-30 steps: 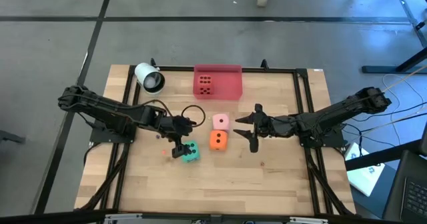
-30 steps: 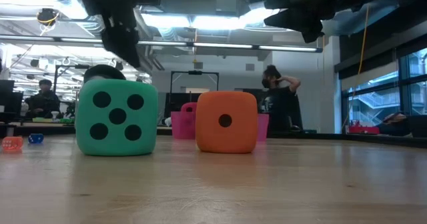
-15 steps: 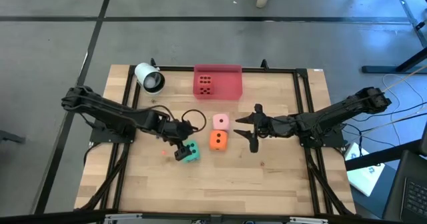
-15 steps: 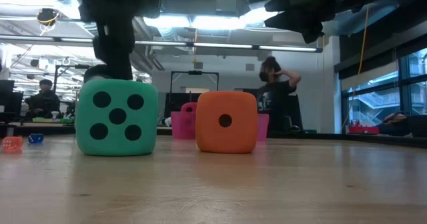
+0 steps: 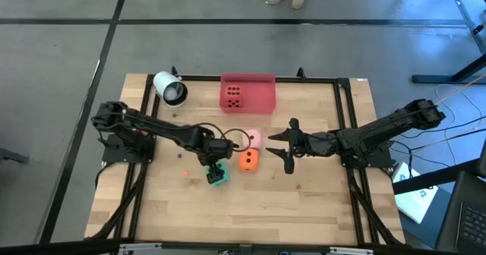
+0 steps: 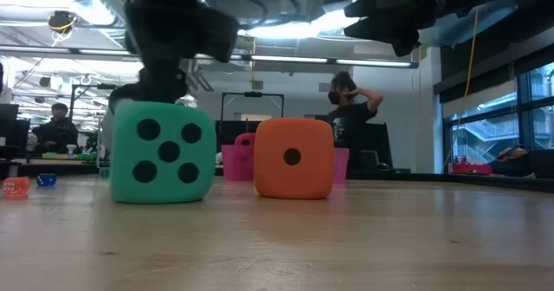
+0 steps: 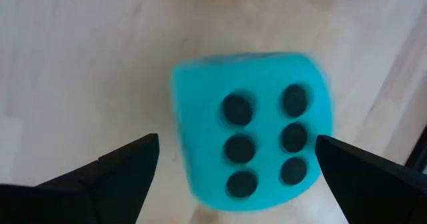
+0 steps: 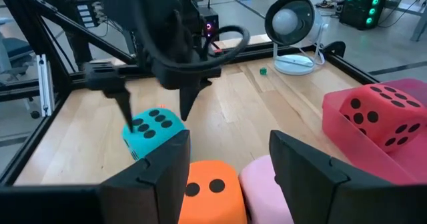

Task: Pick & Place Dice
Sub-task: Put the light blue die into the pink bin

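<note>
Risk sits mainly with the green die [image 5: 219, 176], which rests on the counter [image 5: 304, 209] under the left tool [image 5: 216, 171]. That tool's two fingers stand wide apart, one on each side of the cube, and nothing is clamped yet. In the left wrist view the die [image 7: 250, 141] lies nearer one finger than the other, and in the low view it looks slightly tilted, so a closing squeeze could push it sideways or roll it out instead of pinching it. Being soft-looking, it may also squash and slip if it is caught only by an edge.

Close beside it sits the orange die [image 5: 247, 160], with the pink die [image 5: 252, 139] just behind that; a shoved green die could knock into them. The red die [image 5: 234, 97] already lies in the pink tray [image 5: 262, 80].

The right tool [image 5: 289, 146] hangs just beside the orange and pink dice, its fingers partly apart and empty; a wide swing by either arm could bring the two together.
</note>
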`<state>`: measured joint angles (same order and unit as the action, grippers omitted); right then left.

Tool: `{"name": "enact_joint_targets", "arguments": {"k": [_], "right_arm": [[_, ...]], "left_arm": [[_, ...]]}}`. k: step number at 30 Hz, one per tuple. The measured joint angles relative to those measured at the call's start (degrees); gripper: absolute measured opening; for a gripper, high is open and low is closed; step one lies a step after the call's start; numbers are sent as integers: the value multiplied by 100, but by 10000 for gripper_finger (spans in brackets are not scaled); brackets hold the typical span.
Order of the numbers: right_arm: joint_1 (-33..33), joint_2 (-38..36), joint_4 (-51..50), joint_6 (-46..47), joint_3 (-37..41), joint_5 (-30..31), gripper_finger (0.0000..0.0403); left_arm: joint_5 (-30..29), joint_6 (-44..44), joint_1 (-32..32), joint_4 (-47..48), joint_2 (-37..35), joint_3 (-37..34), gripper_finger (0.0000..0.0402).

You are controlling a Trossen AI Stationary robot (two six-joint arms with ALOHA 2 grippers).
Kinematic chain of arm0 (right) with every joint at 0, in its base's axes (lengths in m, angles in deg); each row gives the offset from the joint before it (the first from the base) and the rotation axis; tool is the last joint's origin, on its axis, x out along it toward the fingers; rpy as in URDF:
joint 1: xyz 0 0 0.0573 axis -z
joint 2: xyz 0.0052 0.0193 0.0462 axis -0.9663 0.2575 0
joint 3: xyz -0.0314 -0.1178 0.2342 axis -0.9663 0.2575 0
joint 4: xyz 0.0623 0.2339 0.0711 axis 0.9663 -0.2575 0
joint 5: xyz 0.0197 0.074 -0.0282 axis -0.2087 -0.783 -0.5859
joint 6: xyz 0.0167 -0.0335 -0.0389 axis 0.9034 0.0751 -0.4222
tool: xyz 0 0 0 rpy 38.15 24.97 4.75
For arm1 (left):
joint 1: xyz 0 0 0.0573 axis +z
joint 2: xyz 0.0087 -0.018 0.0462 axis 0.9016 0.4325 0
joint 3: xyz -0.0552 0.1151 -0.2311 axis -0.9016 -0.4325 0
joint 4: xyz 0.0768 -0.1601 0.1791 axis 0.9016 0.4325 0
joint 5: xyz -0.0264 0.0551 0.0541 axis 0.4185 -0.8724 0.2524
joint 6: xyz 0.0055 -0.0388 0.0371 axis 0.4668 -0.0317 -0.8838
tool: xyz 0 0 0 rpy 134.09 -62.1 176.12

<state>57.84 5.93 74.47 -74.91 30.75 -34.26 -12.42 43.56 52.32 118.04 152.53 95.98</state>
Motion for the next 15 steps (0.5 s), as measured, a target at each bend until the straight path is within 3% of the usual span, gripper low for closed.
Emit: {"name": "enact_joint_targets", "arguments": {"k": [7,15], "right_arm": [[0,0,-170,-1,-2,2,206],[0,0,-279,23,-4,2,206]], "left_arm": [[-30,115,-217,13,433,656,398],[25,310,-345,126,784,724,398]]}}
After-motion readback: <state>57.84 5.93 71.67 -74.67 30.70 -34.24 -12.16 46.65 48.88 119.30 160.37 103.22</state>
